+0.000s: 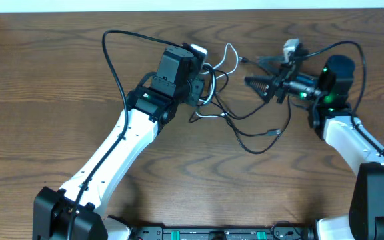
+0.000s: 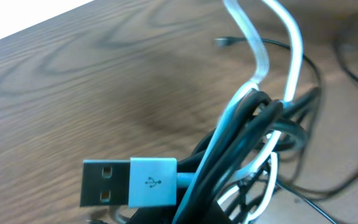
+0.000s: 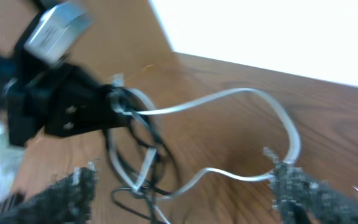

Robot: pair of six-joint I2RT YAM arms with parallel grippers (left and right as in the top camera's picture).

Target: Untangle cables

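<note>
The cables (image 1: pixel 213 100) lie tangled at the table's middle, black and white strands together. My left gripper (image 1: pixel 204 85) is shut on the bundle. In the left wrist view the gripped cables (image 2: pixel 241 155) rise as a knot of black and white cords, with a white USB plug (image 2: pixel 129 190) sticking out to the left. A white loop (image 1: pixel 229 56) arcs towards my right gripper (image 1: pixel 253 72), which stands open. In the right wrist view the white cable (image 3: pixel 229 96) runs across the gap and passes beyond the right fingertip (image 3: pixel 291 183). A black cable (image 1: pixel 259 137) trails forward and ends in a small plug.
The left arm (image 1: pixel 119 147) reaches in from the front left and the right arm (image 1: pixel 352 133) from the right. Thicker black arm wires (image 1: pixel 115 67) loop above both wrists. The white table edge (image 1: pixel 192 5) runs along the back.
</note>
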